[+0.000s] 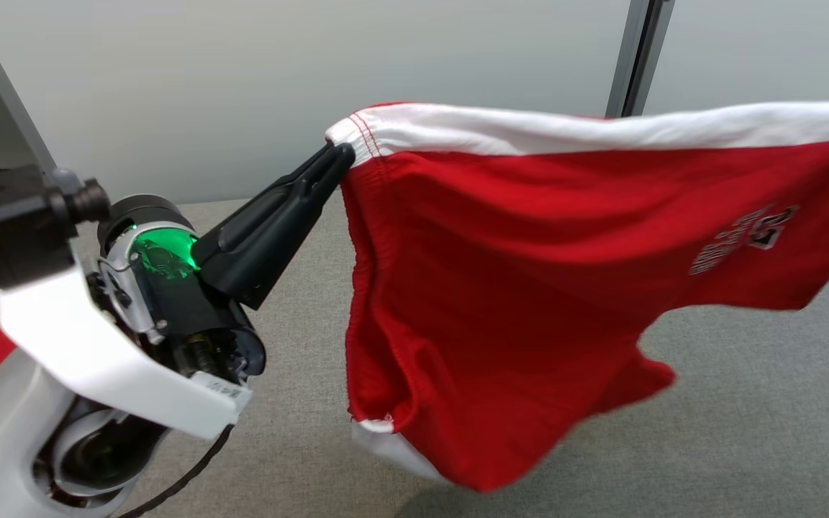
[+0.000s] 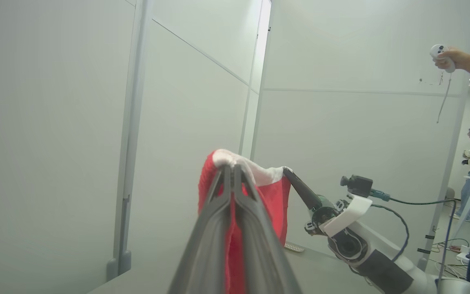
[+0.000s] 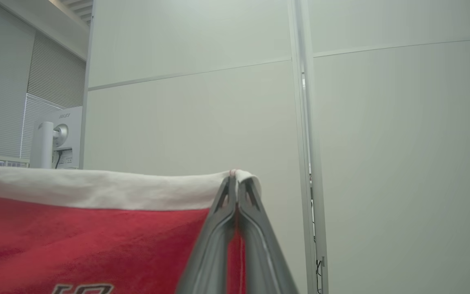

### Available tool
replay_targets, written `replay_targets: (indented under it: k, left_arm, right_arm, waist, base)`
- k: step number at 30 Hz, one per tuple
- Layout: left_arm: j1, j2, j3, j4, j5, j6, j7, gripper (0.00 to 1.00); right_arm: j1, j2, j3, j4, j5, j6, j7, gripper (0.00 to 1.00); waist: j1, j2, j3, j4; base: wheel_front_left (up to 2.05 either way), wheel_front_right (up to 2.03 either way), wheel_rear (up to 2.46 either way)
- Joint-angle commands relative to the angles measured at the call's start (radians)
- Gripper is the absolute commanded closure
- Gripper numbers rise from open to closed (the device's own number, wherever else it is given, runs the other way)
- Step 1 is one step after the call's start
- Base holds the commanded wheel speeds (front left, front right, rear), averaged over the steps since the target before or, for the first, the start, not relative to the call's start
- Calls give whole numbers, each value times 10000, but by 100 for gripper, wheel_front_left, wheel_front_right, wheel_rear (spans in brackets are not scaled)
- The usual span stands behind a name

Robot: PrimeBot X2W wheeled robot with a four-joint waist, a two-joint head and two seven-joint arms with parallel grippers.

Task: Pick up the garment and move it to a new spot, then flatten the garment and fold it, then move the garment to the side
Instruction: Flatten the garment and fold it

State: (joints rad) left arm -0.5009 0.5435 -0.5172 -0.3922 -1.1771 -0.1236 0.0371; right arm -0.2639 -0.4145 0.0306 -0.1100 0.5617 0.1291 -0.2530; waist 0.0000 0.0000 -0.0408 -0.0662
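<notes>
Shorts: the red shorts (image 1: 501, 288) are hanging in the air over the grey bench (image 1: 745, 432), with the white side stripe running taut along the top.
Left side: the left gripper (image 1: 340, 155) is pinching one end of the stripe, its jaws clamped tight on the cloth.
Right side: the right gripper (image 3: 235, 179) is pinching the leg-hem end of the stripe, its jaws likewise closed on it.
</notes>
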Motion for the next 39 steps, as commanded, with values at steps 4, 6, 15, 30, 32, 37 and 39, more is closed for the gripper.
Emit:
replay_targets:
  k: [4, 6, 15, 30, 32, 37, 39]
  left_arm:
    - [-740, 515, 678, -710, -1846, 436, 1089, 100]
    - [-867, 640, 447, -359, -1963, 622, 1563, 100]
    - [-4362, -872, -1091, 6120, 2410, 17, -601, 100]
    - [-6125, -567, -5039, 7254, 5909, -69, -2985, 100]
    - [-5789, -529, -5409, 7278, 6230, -69, -2985, 100]
    - [-4269, -565, -6618, 7868, 6999, -70, -2987, 100]
    - [-3741, -574, -6514, 7895, 7114, -70, -2987, 100]
  right_arm:
    - [411, -778, -752, -1591, 1163, 16, 891, 100]
    - [421, -944, -464, -1620, 1736, 16, 1668, 100]
    - [-5157, 400, 2334, 4230, 2411, 16, 1891, 100]
    - [-7946, 483, 5733, 7648, 1974, 16, -83, 100]
    - [-7572, 450, 5890, 7596, 2026, 16, -84, 100]
    - [-5799, 98, 6689, 7405, 1995, 16, -85, 100]
    - [-5139, -84, 6689, 7279, 2134, 16, -86, 100]
  waist:
    - [0, 0, 6, 92]
    - [0, 0, 194, 113]
    - [0, 0, 1002, -246]
    - [0, 0, 3092, -744]
    - [0, 0, 3249, -764]
    - [0, 0, 3656, -818]
    - [0, 0, 3630, -788]
  base:
    - [0, 0, 0]
    - [0, 0, 0]
    - [0, 0, 0]
    - [0, 0, 0]
    - [0, 0, 0]
    - [0, 0, 0]
    - [0, 0, 0]
